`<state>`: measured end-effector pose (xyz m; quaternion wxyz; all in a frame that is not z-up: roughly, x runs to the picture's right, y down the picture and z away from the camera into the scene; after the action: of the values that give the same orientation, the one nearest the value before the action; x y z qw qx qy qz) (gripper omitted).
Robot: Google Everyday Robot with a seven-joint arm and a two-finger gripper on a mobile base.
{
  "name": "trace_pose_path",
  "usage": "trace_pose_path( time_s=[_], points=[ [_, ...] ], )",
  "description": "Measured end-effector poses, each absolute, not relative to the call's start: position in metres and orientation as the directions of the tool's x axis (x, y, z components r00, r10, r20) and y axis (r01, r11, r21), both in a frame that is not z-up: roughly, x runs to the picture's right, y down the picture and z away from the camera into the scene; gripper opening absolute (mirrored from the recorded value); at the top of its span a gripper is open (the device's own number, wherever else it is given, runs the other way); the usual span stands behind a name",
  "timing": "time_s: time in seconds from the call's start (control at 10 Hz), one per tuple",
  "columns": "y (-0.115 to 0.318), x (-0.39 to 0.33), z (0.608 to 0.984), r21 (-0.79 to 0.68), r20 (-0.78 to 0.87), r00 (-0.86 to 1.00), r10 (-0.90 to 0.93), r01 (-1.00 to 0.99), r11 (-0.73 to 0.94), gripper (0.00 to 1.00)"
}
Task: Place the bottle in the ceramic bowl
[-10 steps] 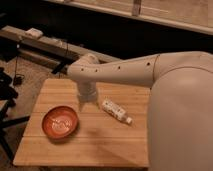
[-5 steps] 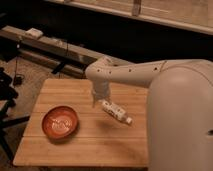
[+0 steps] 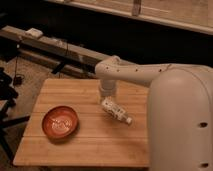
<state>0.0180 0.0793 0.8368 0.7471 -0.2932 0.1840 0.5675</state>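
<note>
Camera view has the bowl [image 3: 60, 122] sitting well off to the gripper's left and a little toward the front of the table [image 3: 75, 90], with nothing in it but a paler mark on the glaze. Moving right, my gripper [image 3: 106, 96] hangs straight down from the wrist, its jaws apart and clamped on nothing. A second ago it was further left, over bare wood between bowl and bottle; since then I have swung it right, and it now sits directly over the near end of the bottle [image 3: 116, 111]. The bottle has not shifted: it lies on its side on the wood, slanting away from the gripper to the right and front, cap end farthest from it. The arm [image 3: 145, 75] runs off to the right behind all this. I judge the approach is nearly done and the grasp is not. Next I would drop the last bit, close across the body, then carry it left to the bowl.
</note>
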Motion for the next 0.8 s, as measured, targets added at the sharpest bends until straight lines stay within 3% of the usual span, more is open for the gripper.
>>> trace_pose_path(
  time_s=[0.8],
  points=[
    [0.1, 0.04, 0.862, -0.324, -0.649, 0.391, 0.652, -0.918, 0.228, 0.65]
  ],
)
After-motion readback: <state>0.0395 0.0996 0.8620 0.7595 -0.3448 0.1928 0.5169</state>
